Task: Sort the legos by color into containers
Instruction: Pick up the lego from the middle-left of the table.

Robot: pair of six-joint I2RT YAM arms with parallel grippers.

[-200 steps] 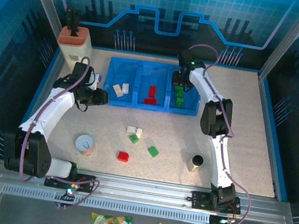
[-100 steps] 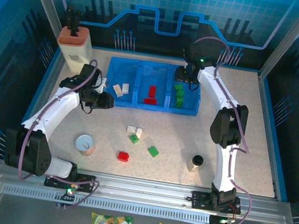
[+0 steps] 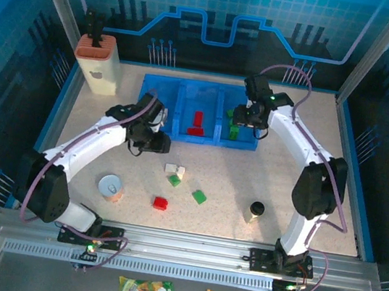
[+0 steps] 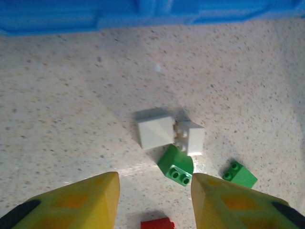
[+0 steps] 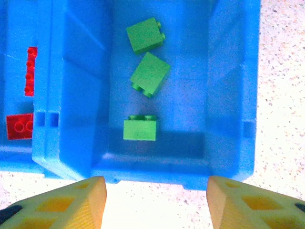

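- The left gripper point(image 4: 153, 185), jaws spread with nothing between them, hangs over bare table just in front of the tray's near wall. Its yellow fingers point(image 4: 90, 200) frame the loose legos below.
- Under it, near the middle of the table, lie two white bricks point(image 4: 155, 128) touching each other. A green brick point(image 4: 176, 167) sits against them on the near side, a second green brick point(image 4: 239, 174) a little to the right, and a red brick point(image 4: 157, 223) closer to the table's near edge.
- A second ago this gripper sat off the left end of the blue tray point(image 3: 202, 140). It has since swung in towards the table's middle, apparently lining up a fresh pick, though I cannot tell which brick it wants.
- The right gripper point(image 5: 156, 183), jaws likewise spread and empty, hovers above the near wall of the tray's right compartment, where three green bricks point(image 5: 139, 130) lie.
- A second ago it reached deeper over that compartment, and it has now drawn back, which reads as a drop completed.
- Red bricks point(image 3: 197, 122) lie in the middle compartment of the tray, which sits midway along the table's far edge.
- Five legos remain loose, so by my reckoning the sort is past halfway.
- A tin can point(image 3: 110, 186) and a small bottle point(image 3: 255, 212) stand towards the near edge, apart from the bricks.
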